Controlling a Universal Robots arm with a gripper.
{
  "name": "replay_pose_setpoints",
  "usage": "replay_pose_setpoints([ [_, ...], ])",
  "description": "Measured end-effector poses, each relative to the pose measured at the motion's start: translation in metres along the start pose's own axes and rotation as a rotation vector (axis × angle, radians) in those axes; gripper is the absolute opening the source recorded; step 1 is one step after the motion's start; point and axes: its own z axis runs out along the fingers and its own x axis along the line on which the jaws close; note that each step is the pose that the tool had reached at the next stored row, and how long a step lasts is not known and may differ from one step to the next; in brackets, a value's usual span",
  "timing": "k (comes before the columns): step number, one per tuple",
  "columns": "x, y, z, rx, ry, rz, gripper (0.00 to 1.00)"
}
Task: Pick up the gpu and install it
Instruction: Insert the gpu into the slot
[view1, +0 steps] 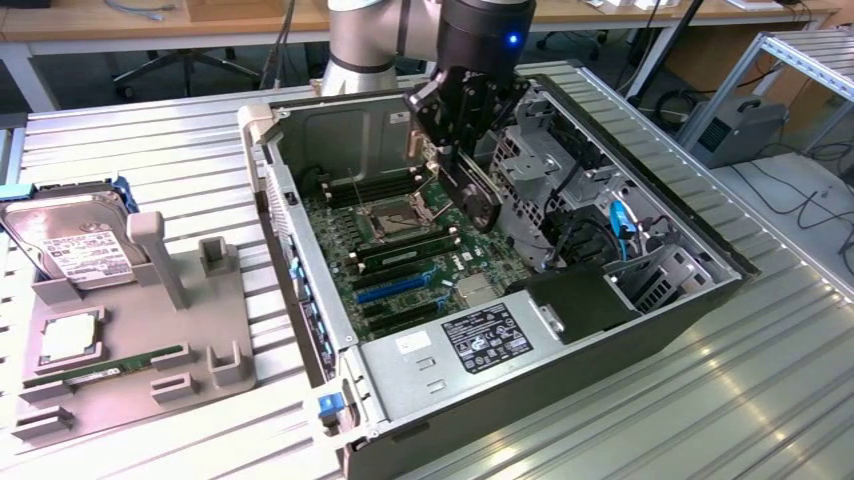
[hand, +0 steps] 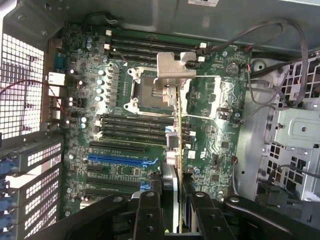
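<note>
We saw the case lying open, with the motherboard bare inside it. The gripper hung above the motherboard, its fingers pinching the gpu. The gpu hung edge-down over the motherboard, not seated in any slot.

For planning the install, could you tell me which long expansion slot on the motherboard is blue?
The single long blue plastic slot, flanked by black slots on both sides.
</note>
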Motion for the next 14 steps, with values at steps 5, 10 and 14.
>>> replay_pose_setpoints([
  [5, 0.0000, 0.0000, 0.0000, -0.0006, -0.0006, -0.021, 0.27],
  [10, 0.0000, 0.0000, 0.0000, -0.0013, -0.0011, -0.040, 0.27],
  [14, 0.0000, 0.0000, 0.0000, -0.0017, -0.0015, -0.054, 0.27],
])
